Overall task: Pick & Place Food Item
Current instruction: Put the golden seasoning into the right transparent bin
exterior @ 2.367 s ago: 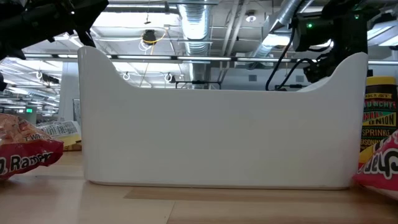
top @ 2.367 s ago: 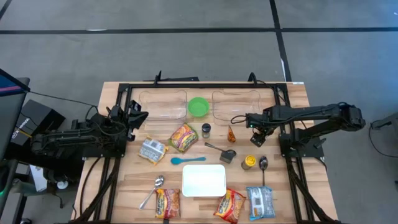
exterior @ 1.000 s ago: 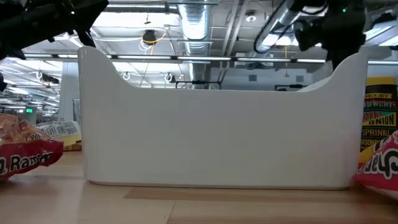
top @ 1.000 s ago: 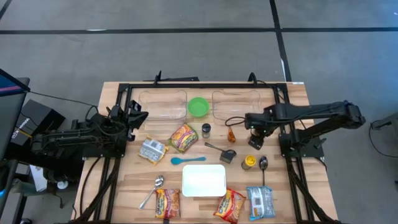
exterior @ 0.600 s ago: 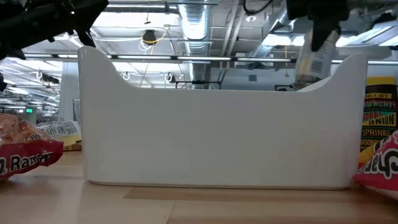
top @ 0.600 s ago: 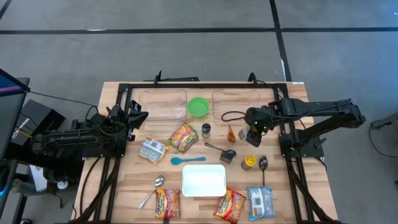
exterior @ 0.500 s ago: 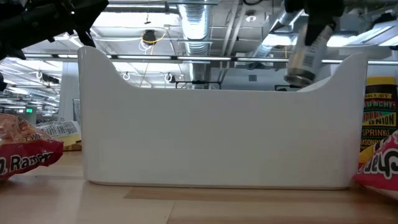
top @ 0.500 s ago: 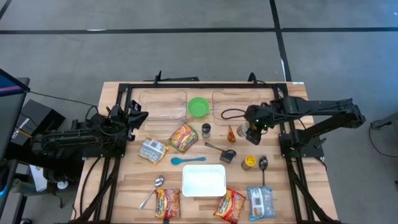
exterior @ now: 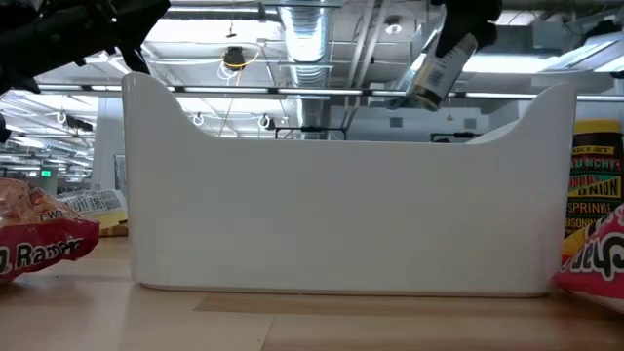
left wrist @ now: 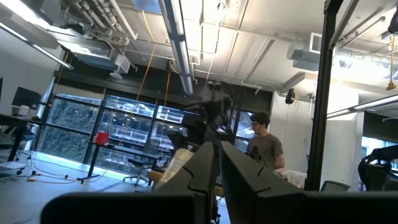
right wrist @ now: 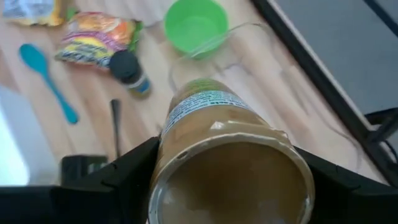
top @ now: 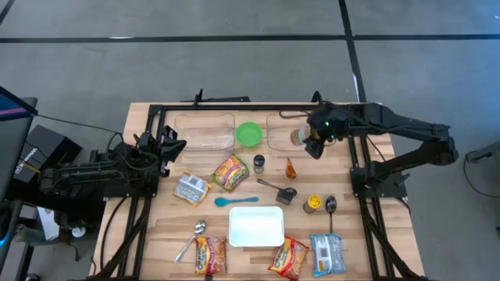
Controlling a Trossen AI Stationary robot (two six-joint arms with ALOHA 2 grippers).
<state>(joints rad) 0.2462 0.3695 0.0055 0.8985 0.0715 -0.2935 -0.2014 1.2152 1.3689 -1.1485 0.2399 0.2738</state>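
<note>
The wooden table [top: 156, 242] stands on a grey floor [top: 234, 70] crossed by dark lines. Beyond it, an open ceiling carries silver ducts [exterior: 302, 29] and long strip lights [left wrist: 180, 43] above a wall of windows [left wrist: 74, 124]. A person [left wrist: 264, 146] stands back there.

Wooden table [top: 156, 242] with a black frame. Resting on it: two clear containers [top: 205, 130], a green bowl [top: 249, 133], a white tub [top: 256, 226], noodle packets [top: 230, 172], a blue spoon [top: 235, 200], metal spoons [top: 191, 238], a small dark-capped bottle [top: 258, 163] and a yellow-lidded jar [top: 312, 204].
</note>
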